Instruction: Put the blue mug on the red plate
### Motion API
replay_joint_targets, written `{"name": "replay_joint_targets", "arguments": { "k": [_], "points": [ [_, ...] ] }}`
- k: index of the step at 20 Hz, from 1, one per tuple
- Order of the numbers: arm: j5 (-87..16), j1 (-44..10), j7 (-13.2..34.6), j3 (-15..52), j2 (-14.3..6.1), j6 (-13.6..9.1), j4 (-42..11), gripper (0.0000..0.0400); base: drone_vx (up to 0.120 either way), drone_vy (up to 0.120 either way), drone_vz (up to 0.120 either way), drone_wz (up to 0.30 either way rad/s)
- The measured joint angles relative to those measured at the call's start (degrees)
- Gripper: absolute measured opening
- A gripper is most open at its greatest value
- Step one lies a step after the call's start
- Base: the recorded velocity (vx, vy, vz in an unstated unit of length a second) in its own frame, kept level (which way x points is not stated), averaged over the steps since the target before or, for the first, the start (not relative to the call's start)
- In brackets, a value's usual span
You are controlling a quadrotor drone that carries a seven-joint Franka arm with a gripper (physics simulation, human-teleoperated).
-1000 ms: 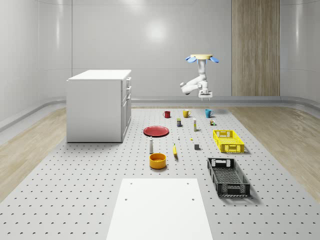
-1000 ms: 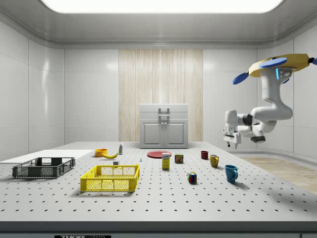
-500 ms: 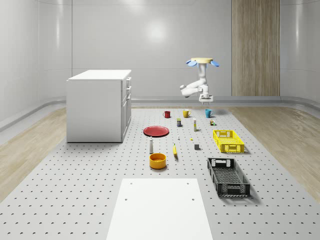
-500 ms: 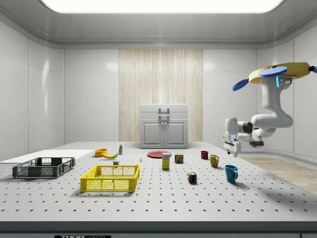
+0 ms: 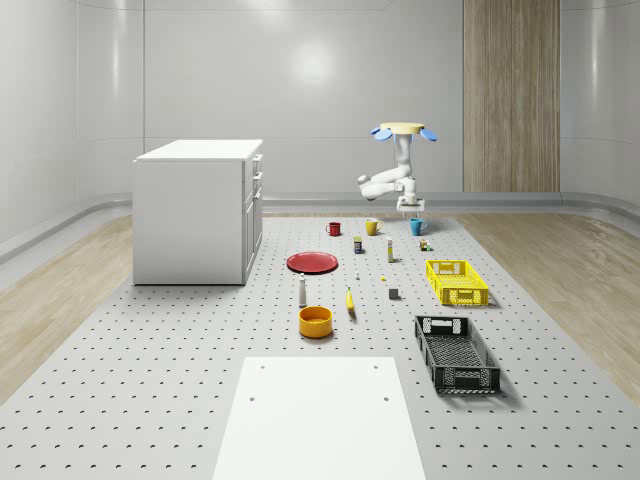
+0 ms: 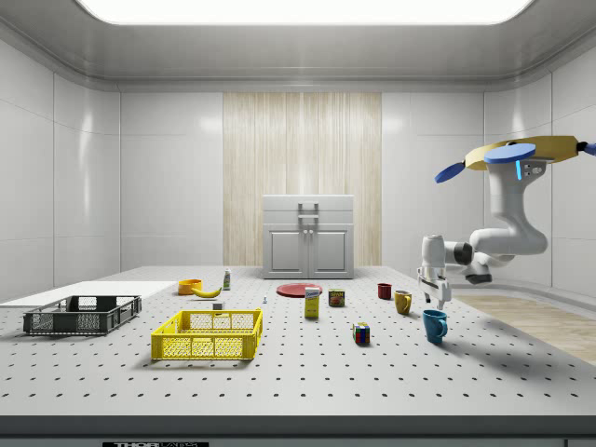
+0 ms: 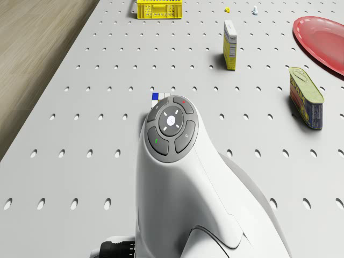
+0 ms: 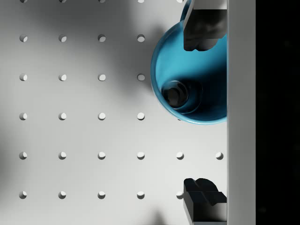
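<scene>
Now the drone point(image 6: 521, 150) hovers beside the counter's point(image 5: 200, 330) far end, its claw point(image 8: 200, 110) spread wide just above the blue mug point(image 8: 190, 79). One fingertip point(image 8: 201, 33) overlaps the rim; centre before descending. The red plate point(image 5: 313, 262) lies well off.

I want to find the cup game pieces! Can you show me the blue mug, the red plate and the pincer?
blue mug point(image 6: 434, 326), side view, on its outer wall.
red plate point(image 5: 313, 262), whole-scene view, on its flat middle.
pincer point(image 8: 201, 110), wrist view, midway between its two fingertips, above the mug's rim.
</scene>
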Motion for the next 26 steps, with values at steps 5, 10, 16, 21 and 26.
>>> {"name": "replay_joint_targets", "arguments": {
  "k": [5,10,16,21,26],
  "points": [
    [0.71,-0.45,0.42,0.41,-1.36,1.25,0.10,0.0400,0.000,0.032,-0.080,0.000],
    [0.81,-0.74,0.68,0.16,-2.83,2.78,0.26,0.0400,0.000,0.000,-0.016,0.000],
    [0.72,-2.50,1.06,0.12,-4.02,4.45,1.77,0.0400,0.000,0.000,0.000,0.000],
    [1.30,-2.70,0.42,0.57,-5.20,5.76,2.68,0.0400,0.000,0.000,0.000,0.000],
    [1.74,-2.71,0.10,0.73,-6.44,7.04,3.08,0.0400,0.000,0.000,0.000,0.000]
  ]
}}
